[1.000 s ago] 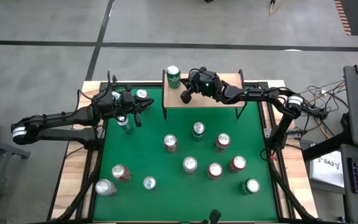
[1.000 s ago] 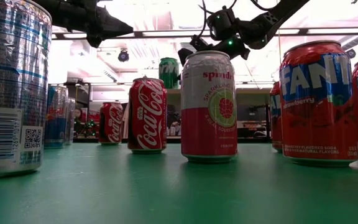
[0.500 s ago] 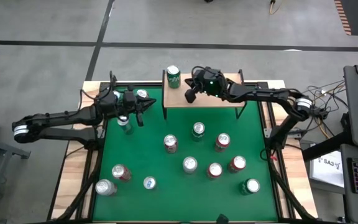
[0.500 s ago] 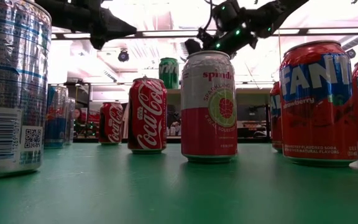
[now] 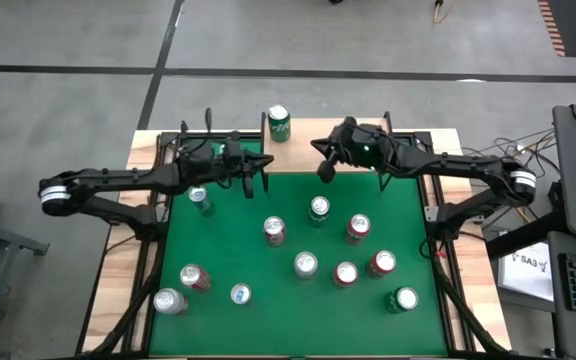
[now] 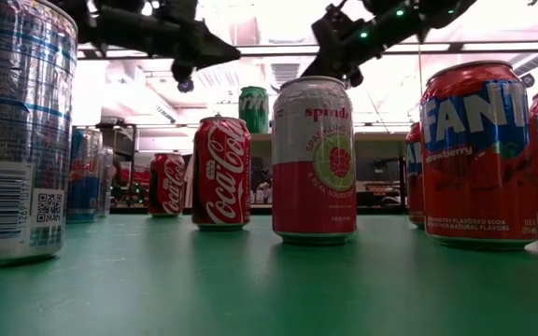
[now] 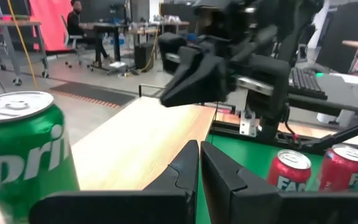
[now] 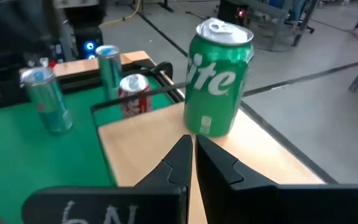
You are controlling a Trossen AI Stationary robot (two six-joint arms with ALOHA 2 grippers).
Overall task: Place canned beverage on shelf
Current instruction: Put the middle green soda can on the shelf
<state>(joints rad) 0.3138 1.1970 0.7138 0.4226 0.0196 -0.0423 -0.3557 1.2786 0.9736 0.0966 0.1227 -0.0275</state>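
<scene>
Green felt [image 5: 268,265] below; Sprite can [image 8: 218,78] on shelf [image 8: 160,140], just beyond shut right pincer [image 8: 190,149].

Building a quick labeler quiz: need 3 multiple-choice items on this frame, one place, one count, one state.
1. Where does the green Sprite can stand?
A. on the shelf, at a corner of its wooden board
B. on the green felt among the red cans
C. in the right hand

2. How many cans stand on the shelf board?
A. none
B. one
C. three

3. How are the two hands?
A. both shut on cans
B. left open, right shut
C. both shut, holding nothing

Answers:
1. A, the right wrist view shows the can upright on the light board near its corner.
2. B, in the high view only the Sprite can is on the board; the rest stand on the felt or the table edge.
3. C, the left hand and the right hand each show fingers together with nothing between them.
</scene>
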